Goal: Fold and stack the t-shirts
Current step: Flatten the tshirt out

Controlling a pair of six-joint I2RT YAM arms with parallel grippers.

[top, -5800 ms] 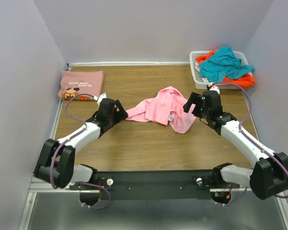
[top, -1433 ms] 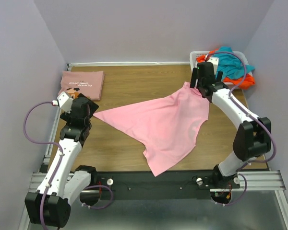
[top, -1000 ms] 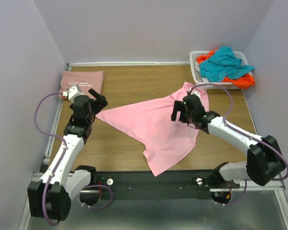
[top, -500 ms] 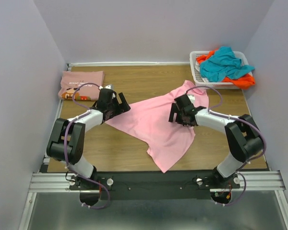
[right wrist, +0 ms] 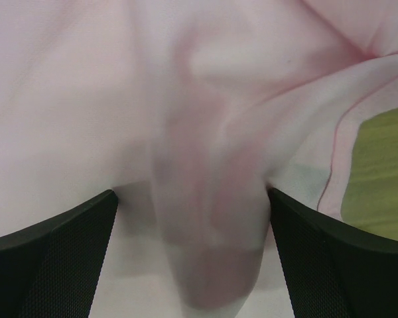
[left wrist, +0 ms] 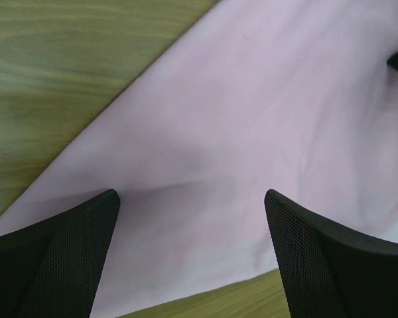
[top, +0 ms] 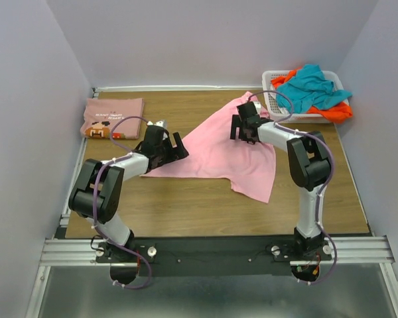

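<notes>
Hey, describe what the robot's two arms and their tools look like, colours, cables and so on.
Both the left arm and right arm have white links joined by bulky black joints. A purple cable loops off each. The left tool and right tool are black, with wedge-shaped fingers covered in fine mesh texture.

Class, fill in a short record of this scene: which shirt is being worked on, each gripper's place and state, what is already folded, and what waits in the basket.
Shirt in work: light-pink t-shirt, spread on the table, not yet folded
Left gripper: open, over the shirt near its left edge
Right gripper: open, over a raised wrinkle near the shirt's far end
Folded: dusty-pink printed t-shirt, far left corner
Basket: far right corner, holds a crumpled teal t-shirt and orange t-shirt
</notes>
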